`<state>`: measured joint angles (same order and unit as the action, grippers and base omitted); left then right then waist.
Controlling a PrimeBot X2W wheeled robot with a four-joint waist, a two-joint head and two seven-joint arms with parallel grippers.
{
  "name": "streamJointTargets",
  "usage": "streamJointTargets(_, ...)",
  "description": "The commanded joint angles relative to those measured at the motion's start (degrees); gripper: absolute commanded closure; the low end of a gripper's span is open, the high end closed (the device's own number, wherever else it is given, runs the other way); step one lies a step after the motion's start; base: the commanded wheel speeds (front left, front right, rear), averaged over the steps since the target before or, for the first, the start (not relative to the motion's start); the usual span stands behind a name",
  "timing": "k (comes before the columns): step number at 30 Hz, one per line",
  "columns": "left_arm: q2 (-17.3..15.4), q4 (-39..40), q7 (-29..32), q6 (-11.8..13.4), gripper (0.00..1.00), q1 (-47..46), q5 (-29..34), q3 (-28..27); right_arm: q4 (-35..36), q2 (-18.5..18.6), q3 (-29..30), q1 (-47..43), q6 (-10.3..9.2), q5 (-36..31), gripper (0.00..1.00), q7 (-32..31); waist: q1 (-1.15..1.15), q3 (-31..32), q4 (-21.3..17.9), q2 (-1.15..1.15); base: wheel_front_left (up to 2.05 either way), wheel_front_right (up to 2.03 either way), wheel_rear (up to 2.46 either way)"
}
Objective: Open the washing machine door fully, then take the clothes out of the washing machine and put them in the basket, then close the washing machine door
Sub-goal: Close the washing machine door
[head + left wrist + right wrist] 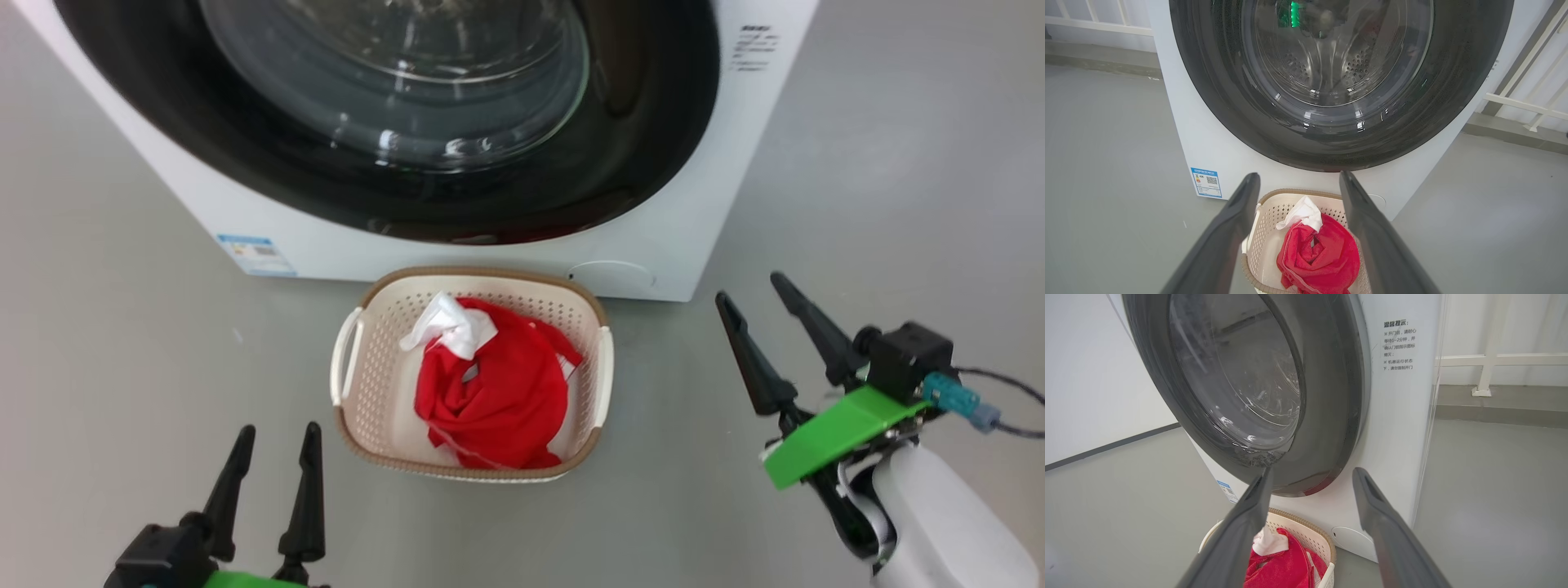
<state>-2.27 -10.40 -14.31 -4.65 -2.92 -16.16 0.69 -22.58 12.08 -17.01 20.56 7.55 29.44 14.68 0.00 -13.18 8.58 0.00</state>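
Observation:
The white washing machine (718, 163) stands ahead with its black-rimmed glass door (392, 82) lying flat against the front, shut. The door (1339, 81) shows the steel drum behind the glass in the left wrist view; the door (1249, 396) also appears in the right wrist view. On the floor before the machine sits the cream basket (359, 392) holding the red and white clothes (490, 384). My left gripper (277, 437) is open, low and left of the basket. My right gripper (751, 290) is open and empty, right of the basket.
Grey floor (122, 327) lies all around. A blue label (253, 253) sits low on the machine's front left. White railing (1527, 106) stands behind the machine on both sides. A round cover (612, 278) sits at the machine's lower right.

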Motion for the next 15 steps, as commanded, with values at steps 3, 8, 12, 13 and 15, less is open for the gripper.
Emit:
streamJointTargets(3, -0.61, 0.87, -0.69, -0.94, 0.00, 1.07, 1.34, -3.05, 1.63, -0.25, -0.48, -3.04, -0.06, 0.45, 0.00, 0.32, 0.00, 3.88, -3.84, 0.00, 0.00, 0.00, 0.00)
streamJointTargets(8, -0.61, 0.74, -0.69, -1.47, 0.00, 2.86, 2.15, -4.68, 2.18, -0.43, 0.90, -6.58, -0.06, 0.26, 0.00, 0.32, 0.00, 6.10, -5.96, 0.00, 0.00, 0.00, 0.00)
streamJointTargets(12, -0.61, 0.90, -0.69, -1.78, 0.00, 4.16, 2.53, -5.60, 2.54, -0.34, 1.98, -9.28, -0.06, -0.04, 0.00, 0.32, 0.00, 7.39, -7.36, 0.00, 0.00, 0.00, 0.00)
streamJointTargets(13, -0.61, 0.89, -0.69, -1.86, 0.00, 4.45, 2.65, -5.76, 2.60, -0.27, 2.15, -9.95, -0.06, -0.16, 0.00, 0.32, 0.00, 7.66, -7.66, 0.00, 0.00, 0.00, 0.00)
streamJointTargets(15, -0.61, 0.96, -0.69, -1.99, 0.00, 4.99, 2.80, -6.07, 2.76, -0.15, 2.63, -11.19, -0.06, -0.33, 0.00, 0.32, 0.00, 8.16, -8.28, 0.00, 0.00, 0.00, 0.00)
